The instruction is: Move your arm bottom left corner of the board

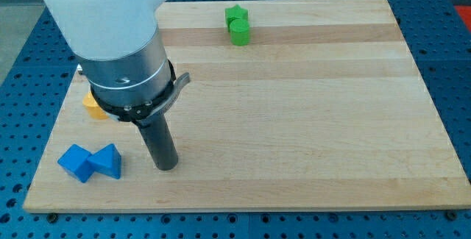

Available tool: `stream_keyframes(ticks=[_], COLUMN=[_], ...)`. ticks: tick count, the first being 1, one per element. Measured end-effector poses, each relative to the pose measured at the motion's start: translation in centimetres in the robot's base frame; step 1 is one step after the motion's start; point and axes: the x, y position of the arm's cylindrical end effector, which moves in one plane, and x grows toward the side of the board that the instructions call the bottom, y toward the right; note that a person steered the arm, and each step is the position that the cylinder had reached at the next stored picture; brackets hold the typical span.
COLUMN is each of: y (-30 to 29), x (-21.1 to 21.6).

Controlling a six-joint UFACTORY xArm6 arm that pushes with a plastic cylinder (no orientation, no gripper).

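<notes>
My tip [167, 166] rests on the wooden board [294, 106] near its bottom left part. Two blue blocks lie just to its left: a blue triangular block [107, 161] and a blue cube-like block [75, 162], touching each other. An orange block [93, 106] sits above them at the board's left edge, partly hidden by my arm [118, 40]. Two green blocks [237, 24] sit together near the view's top centre, far from my tip.
The board lies on a blue perforated table [449, 62]. The board's bottom left corner [29, 206] is below and left of the blue blocks.
</notes>
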Motion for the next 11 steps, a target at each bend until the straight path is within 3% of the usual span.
stream_keyframes(ticks=[1,2,4,5,6,7,8,9,11], y=[0.6,4.1,4.7,4.7,4.7,4.2,-1.6,-2.2,-8.7], x=[-1.5,-8.2,-10.3,-7.4,0.5,0.5,3.6,3.9,5.5])
